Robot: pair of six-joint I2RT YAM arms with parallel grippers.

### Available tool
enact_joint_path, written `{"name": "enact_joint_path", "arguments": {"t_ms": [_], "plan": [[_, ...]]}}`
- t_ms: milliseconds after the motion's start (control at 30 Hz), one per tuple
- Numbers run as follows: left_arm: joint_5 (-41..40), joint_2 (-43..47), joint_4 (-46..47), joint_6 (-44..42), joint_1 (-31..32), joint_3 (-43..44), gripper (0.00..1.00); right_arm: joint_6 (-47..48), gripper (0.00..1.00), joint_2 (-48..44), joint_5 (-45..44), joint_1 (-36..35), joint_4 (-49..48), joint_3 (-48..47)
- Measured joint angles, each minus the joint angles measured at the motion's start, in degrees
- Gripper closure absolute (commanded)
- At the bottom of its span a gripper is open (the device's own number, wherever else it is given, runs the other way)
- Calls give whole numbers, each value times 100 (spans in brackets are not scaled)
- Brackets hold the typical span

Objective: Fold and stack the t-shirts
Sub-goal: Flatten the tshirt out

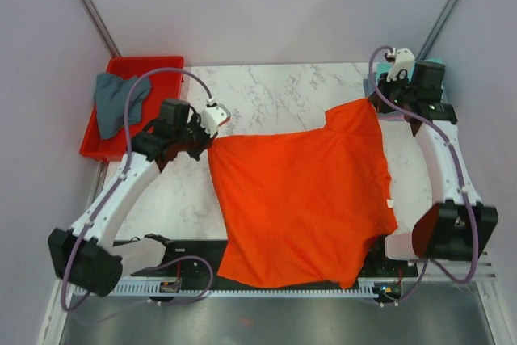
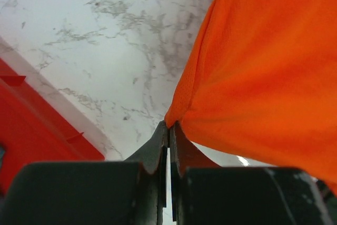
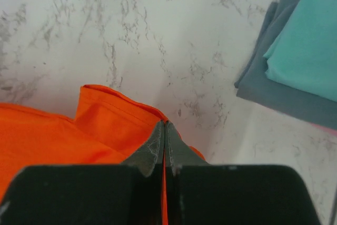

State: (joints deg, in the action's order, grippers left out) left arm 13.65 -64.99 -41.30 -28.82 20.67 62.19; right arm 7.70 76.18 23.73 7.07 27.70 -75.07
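Orange-red t-shirt (image 1: 303,199): spread across the table (image 1: 275,90) centre, draping its near edge. Grey-blue t-shirt (image 1: 113,103): crumpled in red tray (image 1: 149,66), far-left corner. Teal t-shirt (image 3: 310,46): folded atop slate t-shirt (image 3: 274,88), far-right corner.

Left arm (image 1: 121,191) and right arm (image 1: 443,163): white link shells between black joint housings, black bases (image 1: 81,260) at 8 and 4 o'clock. A lilac cable (image 1: 127,119) loops along each arm, ending at a white wrist fitting (image 1: 215,113). Left gripper (image 2: 168,127) and right gripper (image 3: 164,125): matte charcoal fingers (image 2: 152,151) tapering to thin tips.
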Motion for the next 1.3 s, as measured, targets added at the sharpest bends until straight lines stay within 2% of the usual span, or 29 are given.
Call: {"name": "enact_joint_path", "arguments": {"t_ms": [133,200,367,567,900,1300], "plan": [[-273,-1182,695,0,-317,164,98,195,100,1322,-142,-269,-341,-107],[-402,-1895,942,0,-372,439,98,251,100,2072,-221,-378,-422,-496],[-688,-3709,1355,35,-468,1853,98,262,100,4168,-424,-573,-691,-2516],[-990,-5145,1672,203,-809,3366,98,278,100,5702,-861,-813,-1121,-4225],[-1486,-6070,1917,354,-1025,4280,98,389,100,6422,-1386,-1244,-1534,-4892],[-1532,-6787,1685,374,-1069,5289,98,455,100,6446,-1779,-1075,-1735,-4957]]}}
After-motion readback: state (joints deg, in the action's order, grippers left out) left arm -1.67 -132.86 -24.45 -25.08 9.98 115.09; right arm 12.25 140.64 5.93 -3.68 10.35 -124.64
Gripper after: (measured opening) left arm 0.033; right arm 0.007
